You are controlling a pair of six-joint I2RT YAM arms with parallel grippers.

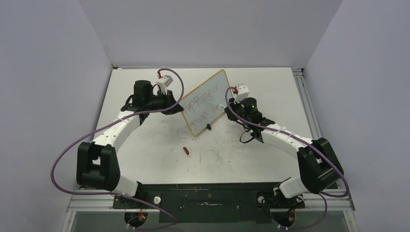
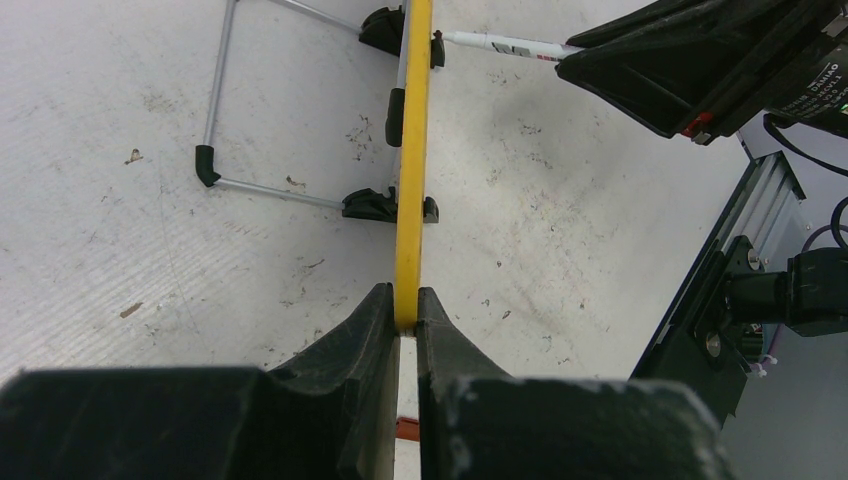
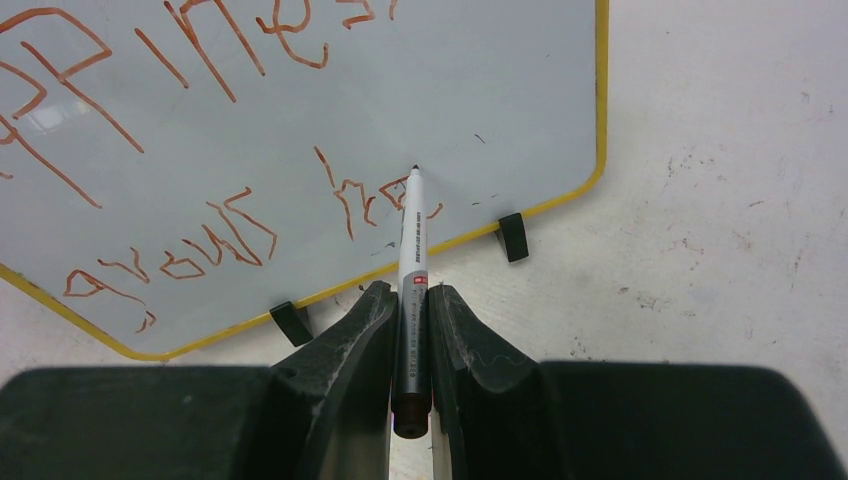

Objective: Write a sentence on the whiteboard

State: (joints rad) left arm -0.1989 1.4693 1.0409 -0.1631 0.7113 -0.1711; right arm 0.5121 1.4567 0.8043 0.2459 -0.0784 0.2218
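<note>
Left hand [image 2: 404,300] clamped on whiteboard [image 3: 500,100] edge, right hand [image 3: 410,292] clamped round marker [image 3: 410,230], tip at sentence [image 1: 204,99] end.

The whiteboard [image 1: 218,80] stands slanted at mid-table [image 1: 145,145], with the red sentence [image 1: 205,99] running across it in two lines. The left gripper [image 1: 177,104] meets its left edge, and the right gripper [image 1: 226,105] is at its right side. A small red cylinder [image 1: 186,151] lies alone, nearer the bases.

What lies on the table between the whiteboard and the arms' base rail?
A small red piece, perhaps a marker cap, lies there, nearer the whiteboard; the top view shows it.
</note>
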